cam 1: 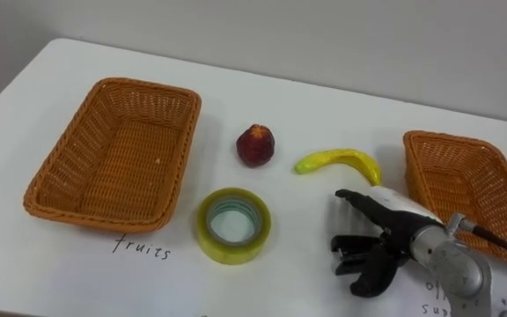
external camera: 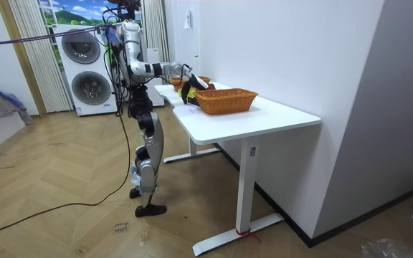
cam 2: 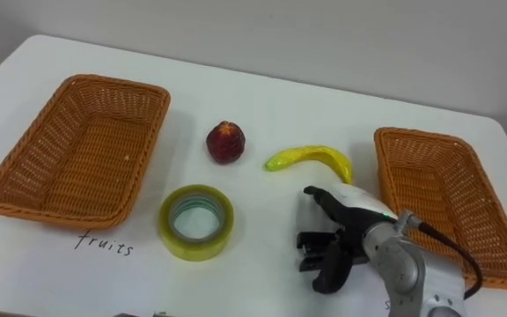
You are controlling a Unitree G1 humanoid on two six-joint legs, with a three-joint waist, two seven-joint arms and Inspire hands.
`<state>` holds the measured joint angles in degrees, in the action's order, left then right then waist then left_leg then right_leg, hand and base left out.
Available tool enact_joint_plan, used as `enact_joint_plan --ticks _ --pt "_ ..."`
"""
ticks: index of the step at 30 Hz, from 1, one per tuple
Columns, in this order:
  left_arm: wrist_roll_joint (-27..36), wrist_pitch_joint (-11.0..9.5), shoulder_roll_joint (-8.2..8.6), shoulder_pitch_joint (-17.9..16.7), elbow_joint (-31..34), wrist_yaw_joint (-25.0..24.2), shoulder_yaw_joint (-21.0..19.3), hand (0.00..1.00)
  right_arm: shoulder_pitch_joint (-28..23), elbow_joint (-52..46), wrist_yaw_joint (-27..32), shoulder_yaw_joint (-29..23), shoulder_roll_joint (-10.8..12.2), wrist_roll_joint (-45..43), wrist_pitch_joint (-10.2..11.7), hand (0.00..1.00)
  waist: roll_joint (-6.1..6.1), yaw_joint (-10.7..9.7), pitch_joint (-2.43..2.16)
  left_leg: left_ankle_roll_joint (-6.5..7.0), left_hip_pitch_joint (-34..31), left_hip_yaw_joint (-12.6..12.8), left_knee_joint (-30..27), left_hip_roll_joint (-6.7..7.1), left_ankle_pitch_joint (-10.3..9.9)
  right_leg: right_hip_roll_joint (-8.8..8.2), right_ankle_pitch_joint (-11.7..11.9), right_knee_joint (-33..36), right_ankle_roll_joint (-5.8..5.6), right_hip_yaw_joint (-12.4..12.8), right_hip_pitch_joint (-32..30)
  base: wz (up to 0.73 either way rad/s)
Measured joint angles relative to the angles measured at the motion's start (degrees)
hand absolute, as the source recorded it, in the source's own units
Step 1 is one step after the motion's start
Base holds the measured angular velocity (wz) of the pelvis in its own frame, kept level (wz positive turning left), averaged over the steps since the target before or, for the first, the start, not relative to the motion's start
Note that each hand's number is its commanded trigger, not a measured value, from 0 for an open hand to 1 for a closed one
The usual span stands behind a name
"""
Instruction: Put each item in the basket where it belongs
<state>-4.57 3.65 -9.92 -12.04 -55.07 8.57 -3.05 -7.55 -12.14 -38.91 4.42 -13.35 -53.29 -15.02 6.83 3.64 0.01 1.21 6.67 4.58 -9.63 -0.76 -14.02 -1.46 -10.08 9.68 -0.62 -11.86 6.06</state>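
Near the front right of the white surface (cam 1: pixel 324 101), the right hand (cam 1: pixel 384 242) hangs empty, its dark fingers loosely bent, not clenched. Bare surface lies open on its left as far as the tape roll (cam 1: pixel 234 253). The banana (cam 1: pixel 340 162) lies just beyond the thumb, apart from it. The right basket (cam 1: pixel 434 139) sits close on the hand's right, by the surface's right edge. Two baskets, one banana, one red fruit (cam 1: pixel 255 145), one tape roll and one black stapler are here. All four loose things lie between the baskets, outside the left basket (cam 1: pixel 113 167) too. Both baskets are rectangular brown wicker with flared walls. The tape is a thick yellowish ring, the fruit round, the banana curved.
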Motion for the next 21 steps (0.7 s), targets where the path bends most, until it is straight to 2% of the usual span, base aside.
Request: enact_joint_plan --ticks 1,2,9,14,16,21 --pt "0.0 0.0 0.00 0.0 0.0 0.0 0.0 0.00 0.0 0.0 0.0 0.0 0.0 0.0 0.0 0.57 0.00 0.0 0.00 0.00 0.0 0.0 0.0 0.01 0.0 -0.01 0.0 0.0 0.00 0.0 0.0 0.00" --pt "0.0 0.0 0.00 0.0 0.0 0.2 0.0 0.00 -0.1 0.1 0.2 0.0 0.0 0.1 0.0 1.00 -0.03 0.0 -0.01 0.00 0.0 0.0 0.0 0.02 0.0 -0.01 0.0 0.0 0.00 0.0 0.1 0.00" --pt "0.2 0.0 -0.02 -0.2 0.0 1.4 0.0 0.00 -0.5 0.6 0.1 0.0 -0.1 1.2 0.0 1.00 -0.39 0.0 -0.03 0.00 1.1 0.0 0.3 -0.07 0.0 0.13 0.0 -0.1 0.00 0.4 0.8 -0.01" --pt "0.0 0.1 -0.05 -1.1 1.3 2.0 0.0 0.00 0.8 3.3 4.0 0.0 1.1 1.2 -0.4 1.00 -0.49 0.1 -0.09 0.00 1.1 0.0 0.3 -0.35 0.0 0.21 0.0 0.0 0.03 0.7 0.8 -0.02" --pt "0.0 0.2 -0.19 -1.6 1.9 2.0 -0.1 0.00 1.5 4.1 5.0 0.0 1.2 0.8 -1.0 1.00 -0.47 0.4 -0.10 -0.01 1.1 -0.1 0.3 -0.28 0.0 0.31 0.0 0.0 0.03 0.7 0.8 0.03" --pt "-0.1 0.5 -0.17 -1.6 1.9 2.1 -0.1 0.00 2.3 5.8 7.6 0.1 1.2 0.5 -0.9 1.00 -0.44 0.5 -0.15 -0.04 1.0 -0.6 0.0 -0.24 0.0 0.43 0.0 -0.1 0.03 0.8 0.8 0.05"
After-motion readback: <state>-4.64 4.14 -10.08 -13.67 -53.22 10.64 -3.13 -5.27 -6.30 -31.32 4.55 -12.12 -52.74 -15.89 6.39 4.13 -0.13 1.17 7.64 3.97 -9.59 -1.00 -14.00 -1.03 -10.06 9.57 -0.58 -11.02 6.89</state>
